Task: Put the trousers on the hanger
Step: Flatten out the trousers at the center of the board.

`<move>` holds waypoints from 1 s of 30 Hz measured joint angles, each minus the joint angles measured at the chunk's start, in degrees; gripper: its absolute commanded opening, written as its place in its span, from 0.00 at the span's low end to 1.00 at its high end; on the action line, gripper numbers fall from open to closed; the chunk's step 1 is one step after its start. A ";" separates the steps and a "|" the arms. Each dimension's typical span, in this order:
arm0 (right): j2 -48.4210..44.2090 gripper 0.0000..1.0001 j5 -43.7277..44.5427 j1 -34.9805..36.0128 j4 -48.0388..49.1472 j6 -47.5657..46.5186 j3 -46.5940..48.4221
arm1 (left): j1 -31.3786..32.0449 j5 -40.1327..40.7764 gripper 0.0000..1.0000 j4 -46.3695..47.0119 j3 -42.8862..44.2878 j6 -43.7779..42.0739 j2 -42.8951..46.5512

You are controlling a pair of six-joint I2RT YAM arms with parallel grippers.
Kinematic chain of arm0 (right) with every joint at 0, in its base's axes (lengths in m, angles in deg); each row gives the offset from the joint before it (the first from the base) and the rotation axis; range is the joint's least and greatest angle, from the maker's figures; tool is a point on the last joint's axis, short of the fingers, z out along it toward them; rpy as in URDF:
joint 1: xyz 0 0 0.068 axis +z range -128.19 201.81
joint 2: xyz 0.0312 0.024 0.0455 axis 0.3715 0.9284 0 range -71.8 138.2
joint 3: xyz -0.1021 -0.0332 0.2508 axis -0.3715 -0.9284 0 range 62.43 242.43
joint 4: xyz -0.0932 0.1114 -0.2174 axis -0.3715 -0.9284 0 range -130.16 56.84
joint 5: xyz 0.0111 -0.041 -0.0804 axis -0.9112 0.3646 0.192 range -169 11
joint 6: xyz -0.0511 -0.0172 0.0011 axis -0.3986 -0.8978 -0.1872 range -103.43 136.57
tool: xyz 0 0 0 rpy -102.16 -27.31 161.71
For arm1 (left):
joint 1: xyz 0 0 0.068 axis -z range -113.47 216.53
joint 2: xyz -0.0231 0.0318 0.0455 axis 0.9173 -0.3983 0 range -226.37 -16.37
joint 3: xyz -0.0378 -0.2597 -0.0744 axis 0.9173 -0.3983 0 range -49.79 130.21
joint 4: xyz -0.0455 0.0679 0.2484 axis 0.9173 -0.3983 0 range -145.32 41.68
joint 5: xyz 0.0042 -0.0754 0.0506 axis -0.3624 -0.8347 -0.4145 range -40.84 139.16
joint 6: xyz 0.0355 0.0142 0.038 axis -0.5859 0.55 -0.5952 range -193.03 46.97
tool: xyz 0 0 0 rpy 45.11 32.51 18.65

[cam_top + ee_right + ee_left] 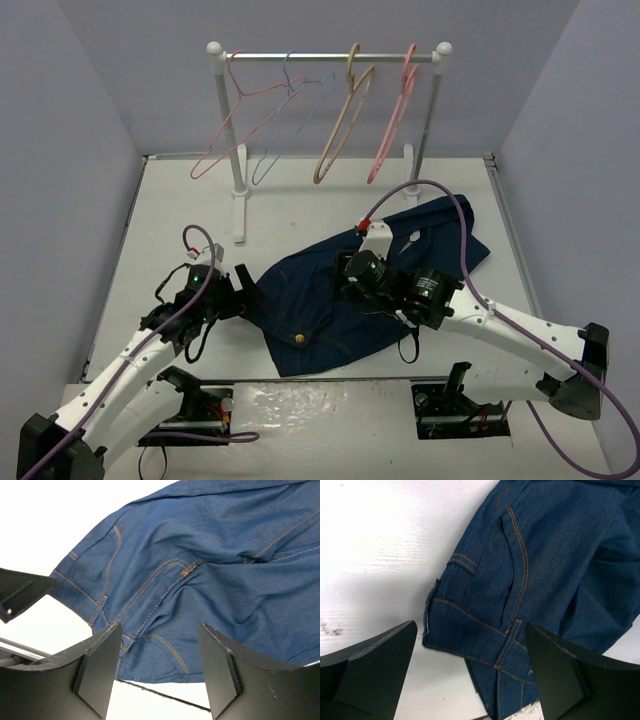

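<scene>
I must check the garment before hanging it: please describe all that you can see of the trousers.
The trousers are dark blue, denim-like cloth with orange-tan stitching, a curved pocket seam and a small button. They lie crumpled and folded on the white table. The left gripper and right gripper hover over them, jaws open, gripping nothing.

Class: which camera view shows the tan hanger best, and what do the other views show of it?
Top external: the tan hanger hangs in full view on the rail. Neither wrist view shows it; both look down at the trousers.

Navy trousers crumpled, table ctr; tan hanger hangs on rail.
</scene>
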 measured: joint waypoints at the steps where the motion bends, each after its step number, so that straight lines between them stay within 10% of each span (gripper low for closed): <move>1: -0.41 0.59 0.09 -0.01 0.00 0.01 -0.53 | 0.00 0.00 0.85 1.36 -0.14 0.31 -1.31; 9: -3.35 0.59 0.96 -0.09 -0.01 0.25 -3.06 | 0.00 0.62 0.70 7.02 -2.84 1.53 -7.94; 16: -4.41 0.59 2.04 -0.12 0.16 0.44 -4.12 | 0.00 2.02 0.00 8.66 -3.71 2.01 -8.34; 30: -4.52 0.59 5.03 -1.58 0.16 -1.61 -4.27 | 0.00 9.09 0.05 -7.30 33.38 -17.70 -1.64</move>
